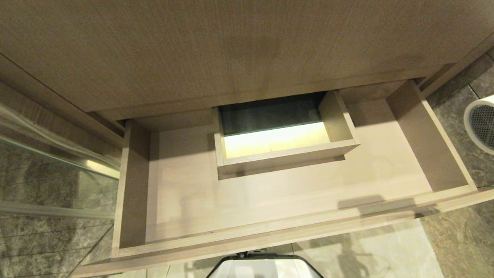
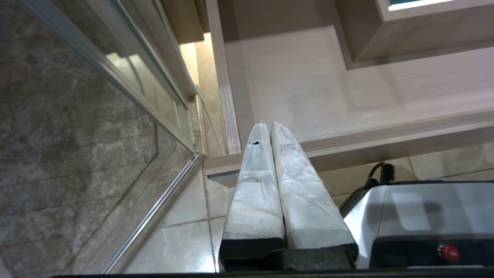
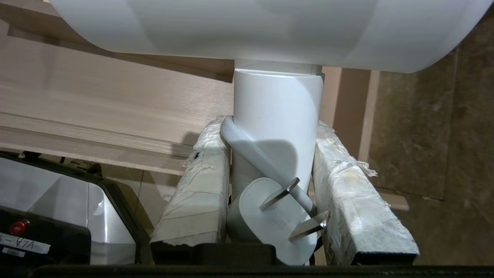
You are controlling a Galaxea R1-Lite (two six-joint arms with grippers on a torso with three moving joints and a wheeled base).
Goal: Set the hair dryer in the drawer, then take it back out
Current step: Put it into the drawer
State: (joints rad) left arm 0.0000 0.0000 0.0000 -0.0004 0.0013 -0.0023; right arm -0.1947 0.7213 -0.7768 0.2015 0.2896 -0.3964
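A: What does the head view give that the wrist views lack?

B: The whole drawer (image 1: pixel 270 200), pulled out, wide and shallow, in light-brown wood grain with a boxed rectangular cutout (image 1: pixel 281 139) at mid-back. Its bottom lies bare. At the right edge of that view, beyond the drawer's right wall and over the dark stone floor (image 1: pixel 463 231), only a rim of the hair dryer (image 1: pixel 480 123) shows: white plastic around a grey round mesh grille.

A: And the right wrist view?

B: It shows the grip. The right gripper (image 3: pixel 276 154) has its padded fingers (image 3: pixel 200 185) pinching the dryer's white cylindrical handle (image 3: pixel 278 116), one on each side. The smooth white barrel spans the far side of the handle. A grey cord (image 3: pixel 251 150) crosses the handle slantwise, and the plug (image 3: pixel 270 216) with its flat metal prongs sits between the fingers (near their base).

A: So the dryer is outside the drawer?

B: Yes, held in the air just to the right of it.

A: The left side?

B: The left gripper (image 2: pixel 270 125), seen only in its own wrist view, has its wrapped fingers (image 2: pixel 254 185) pressed together, holding nothing, near the drawer's front left corner. A glass panel in a metal frame (image 2: pixel 154 216) stands beside it, over pale floor tiles (image 2: pixel 185 247).
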